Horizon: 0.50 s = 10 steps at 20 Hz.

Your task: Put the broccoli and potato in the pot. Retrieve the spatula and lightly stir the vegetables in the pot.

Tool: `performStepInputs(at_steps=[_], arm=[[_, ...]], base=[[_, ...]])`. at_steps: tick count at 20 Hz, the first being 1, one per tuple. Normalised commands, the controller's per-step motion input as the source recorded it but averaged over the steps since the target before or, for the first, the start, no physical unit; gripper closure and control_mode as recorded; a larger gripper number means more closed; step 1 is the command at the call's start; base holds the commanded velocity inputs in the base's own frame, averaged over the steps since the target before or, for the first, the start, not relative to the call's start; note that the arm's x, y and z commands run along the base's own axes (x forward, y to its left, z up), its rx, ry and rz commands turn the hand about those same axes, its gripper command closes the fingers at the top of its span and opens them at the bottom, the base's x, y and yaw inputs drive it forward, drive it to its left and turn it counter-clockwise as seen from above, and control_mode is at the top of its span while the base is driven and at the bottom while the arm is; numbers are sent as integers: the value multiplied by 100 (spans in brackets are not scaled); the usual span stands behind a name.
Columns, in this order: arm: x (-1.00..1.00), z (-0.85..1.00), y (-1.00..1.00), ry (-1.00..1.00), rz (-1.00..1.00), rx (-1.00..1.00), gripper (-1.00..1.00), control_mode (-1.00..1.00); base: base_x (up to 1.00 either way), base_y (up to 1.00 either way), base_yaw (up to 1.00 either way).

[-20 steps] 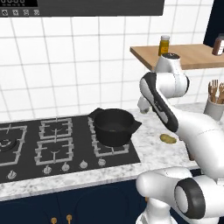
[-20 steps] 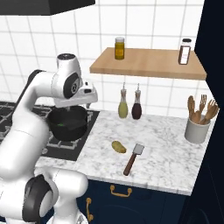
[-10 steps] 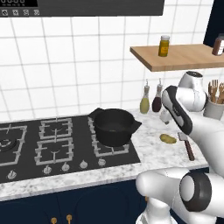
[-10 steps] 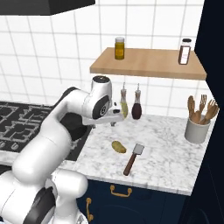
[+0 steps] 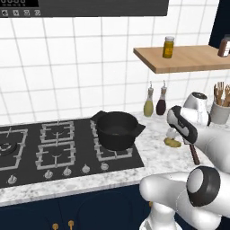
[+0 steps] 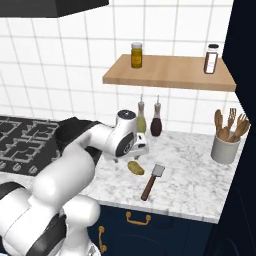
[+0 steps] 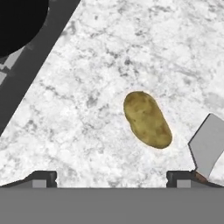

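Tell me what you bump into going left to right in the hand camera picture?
Pot → stove edge → potato → spatula.

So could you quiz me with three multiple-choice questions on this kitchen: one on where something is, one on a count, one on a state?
1. Where is the potato?
A. in the pot
B. on the marble counter
C. on the shelf

2. How many jars stand on the shelf?
A. one
B. two
C. four

3. How is the gripper?
A. open, empty
B. shut on the spatula
C. shut on the potato

Answers: B, it lies on the counter beside the spatula; B, two jars; A, its fingers stand wide apart above the potato.
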Motion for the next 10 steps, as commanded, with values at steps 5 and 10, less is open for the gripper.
performStepInputs(at_steps=[5, 10], arm=[[33, -57, -5, 0, 8, -1, -100, -100], [10, -23, -7, 0, 5, -6, -100, -100]], base=[[0, 0, 0], [0, 0, 0]])
